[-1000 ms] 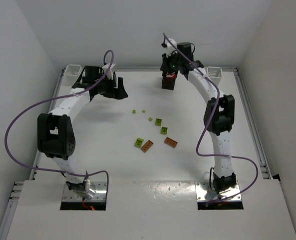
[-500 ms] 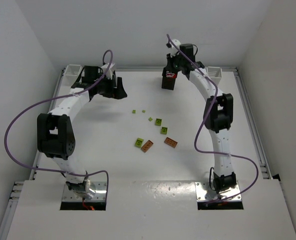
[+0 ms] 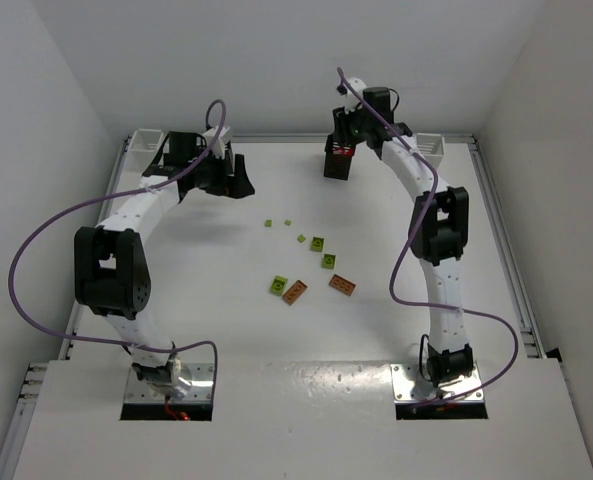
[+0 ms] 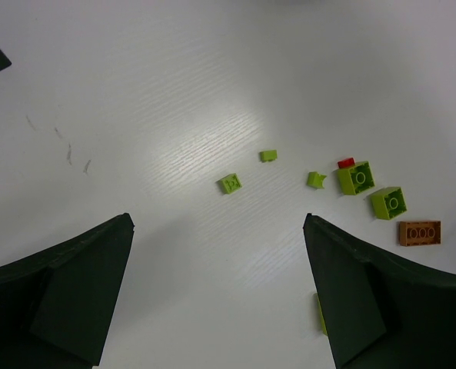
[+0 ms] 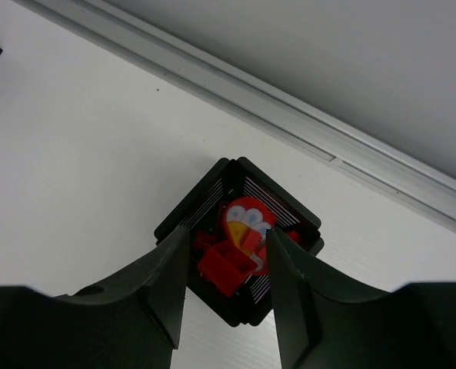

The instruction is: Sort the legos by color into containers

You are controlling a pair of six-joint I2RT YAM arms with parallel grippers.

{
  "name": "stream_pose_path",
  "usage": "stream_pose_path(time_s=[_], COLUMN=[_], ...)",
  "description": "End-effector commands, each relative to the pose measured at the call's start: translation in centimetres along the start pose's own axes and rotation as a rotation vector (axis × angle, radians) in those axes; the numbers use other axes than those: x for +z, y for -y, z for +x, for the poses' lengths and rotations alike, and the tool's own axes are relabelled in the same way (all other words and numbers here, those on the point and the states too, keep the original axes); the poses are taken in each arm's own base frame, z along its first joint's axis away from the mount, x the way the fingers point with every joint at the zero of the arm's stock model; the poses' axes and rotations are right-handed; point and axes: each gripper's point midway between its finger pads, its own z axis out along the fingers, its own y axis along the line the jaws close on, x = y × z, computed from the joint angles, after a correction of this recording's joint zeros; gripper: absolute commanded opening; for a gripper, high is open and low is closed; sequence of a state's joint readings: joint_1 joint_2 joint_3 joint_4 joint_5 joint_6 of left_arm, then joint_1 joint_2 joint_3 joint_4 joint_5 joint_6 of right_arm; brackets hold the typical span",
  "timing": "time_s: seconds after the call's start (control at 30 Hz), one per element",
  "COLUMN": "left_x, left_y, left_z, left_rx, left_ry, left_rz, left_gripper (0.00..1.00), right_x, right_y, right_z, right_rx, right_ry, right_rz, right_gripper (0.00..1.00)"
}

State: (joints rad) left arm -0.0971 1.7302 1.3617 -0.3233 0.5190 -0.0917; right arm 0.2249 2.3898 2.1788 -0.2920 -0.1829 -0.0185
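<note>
Right wrist view has a red brick (image 5: 226, 267) over the mouth of a black bin (image 5: 201, 201), on top of other red pieces, among them a round one with a printed face (image 5: 244, 219). The right gripper (image 5: 228, 231) hangs directly above with its jaws parted and a gap on both sides of the brick, so the brick looks released. To finish well, I would keep the jaws apart and lift straight up until the fingers clear the rim, then swing away, so the light bin is not dragged.

Near mid-table lie the unsorted legos: yellow-green bits (image 4: 230, 183), green bricks (image 4: 356, 177) and two orange-brown ones (image 4: 420, 232). The left gripper (image 4: 218, 219) hovers beside them, spread wide and empty. The table (image 3: 226, 300) is smooth glossy white, white walls (image 3: 66, 90) enclose it, and white bins (image 3: 429, 146) sit at the far corners.
</note>
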Motion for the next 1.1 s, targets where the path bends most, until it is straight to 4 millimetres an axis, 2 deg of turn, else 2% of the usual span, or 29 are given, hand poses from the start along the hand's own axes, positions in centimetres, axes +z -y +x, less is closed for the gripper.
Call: stream_pose_path(time_s=[0.0, 0.07, 0.1, 0.17, 0.2, 0.23, 0.27, 0.3, 0.33, 0.37, 0.4, 0.43, 0.47, 0.5, 0.53, 0.57, 0.6, 0.63, 0.67, 0.7, 0.83, 0.87, 0.9, 1.07], left_x=[-0.7, -0.6, -0.9, -1.2, -1.1, -1.4, -1.7, -1.6, -2.0, -1.8, -2.2, -2.5, -2.4, -2.6, -2.5, -3.0, -2.8, -2.8, -2.8, -2.8, -2.5, -2.3, -2.2, -2.2], left_y=[0.2, 0.3, 0.5, 0.6, 0.6, 0.6, 0.7, 0.6, 0.8, 0.6, 0.3, 0.5, 0.4, 0.5, 0.5, 0.3, 0.0, 0.0, 0.0, -0.1, 0.0, -0.2, 0.1, 0.1], left_z=[-1.8, -1.4, -1.7, -2.0, -1.6, -1.9, -1.9, -1.3, -1.7, -1.1, -0.7, -0.7, -0.5, -0.2, 0.2, -0.2, 0.3, 0.7, 0.7, 0.7, 1.2, 1.5, 1.5, 1.3], left_rx=[0.01, 0.006, 0.01, 0.006, 0.001, 0.007, 0.009, 0.002, 0.009, 0.001, -0.006, -0.004, -0.003, -0.001, -0.005, -0.004, -0.011, -0.015, -0.015, -0.006, -0.025, -0.03, -0.04, -0.046], left_ry=[0.052, 0.044, 0.052, 0.06, 0.052, 0.063, 0.067, 0.055, 0.067, 0.054, 0.053, 0.057, 0.058, 0.062, 0.055, 0.068, 0.058, 0.05, 0.05, 0.05, 0.032, 0.025, 0.024, 0.032], left_rz=[0.01, 0.019, 0.019, 0.019, 0.019, 0.01, 0.001, 0.001, 0.001, -0.008, -0.015, -0.015, -0.015, -0.015, -0.015, -0.022, -0.035, -0.035, -0.035, -0.035, -0.026, -0.026, -0.012, -0.012], left_gripper=[0.99, 0.99, 0.99, 0.99, 0.99, 0.99, 0.99, 0.99, 0.99, 0.99, 0.99, 0.99, 0.99, 0.99, 0.99, 0.99, 0.99, 0.99, 0.99, 0.99, 0.99, 0.99, 0.99, 0.99], right_x=[-0.2, -0.3, -1.1, -2.3, -2.9, -5.4, -6.5, -7.8, -9.4, -11.7, -13.2, -14.7, -16.1, -18.0, -18.8, -19.8, -20.7, -21.6, -22.5, -23.0, -23.6, -23.6, -22.4, -20.6], right_y=[0.4, 0.1, -0.5, -2.1, -4.1, -5.2, -7.0, -7.8, -9.0, -9.7, -11.1, -12.4, -13.2, -14.0, -14.8, -14.9, -15.7, -16.2, -16.5, -17.3, -18.2, -17.7, -17.5, -16.8], right_z=[-1.0, -0.6, -1.4, -1.4, 0.3, 0.0, 3.1, 4.5, 6.5, 5.9, 9.3, 10.2, 12.9, 12.1, 12.6, 13.8, 16.0, 16.6, 18.6, 19.6, 23.1, 24.6, 24.3, 25.2], right_rx=[-0.001, -0.009, -0.028, -0.075, -0.137, -0.17, -0.175, -0.202, -0.258, -0.295, -0.263, -0.274, -0.241, -0.273, -0.293, -0.292, -0.299, -0.326, -0.323, -0.332, -0.402, -0.398, -0.415, -0.39], right_ry=[0.028, 0.019, 0.03, 0.018, -0.008, -0.021, -0.08, -0.111, -0.162, -0.156, -0.219, -0.226, -0.276, -0.247, -0.25, -0.284, -0.334, -0.343, -0.403, -0.428, -0.507, -0.563, -0.531, -0.597], right_rz=[0.008, -0.005, -0.042, -0.133, -0.25, -0.306, -0.405, -0.447, -0.504, -0.516, -0.579, -0.623, -0.652, -0.655, -0.672, -0.674, -0.694, -0.704, -0.717, -0.743, -0.73, -0.673, -0.623, -0.479], right_gripper=[0.45, 0.45, 0.4, 0.35, 0.31, 0.31, 0.3, 0.3, 0.31, 0.36, 0.47, 0.55, 0.61, 0.66, 0.69, 0.71, 0.71, 0.71, 0.71, 0.71, 0.76, 0.8, 0.82, 0.85])
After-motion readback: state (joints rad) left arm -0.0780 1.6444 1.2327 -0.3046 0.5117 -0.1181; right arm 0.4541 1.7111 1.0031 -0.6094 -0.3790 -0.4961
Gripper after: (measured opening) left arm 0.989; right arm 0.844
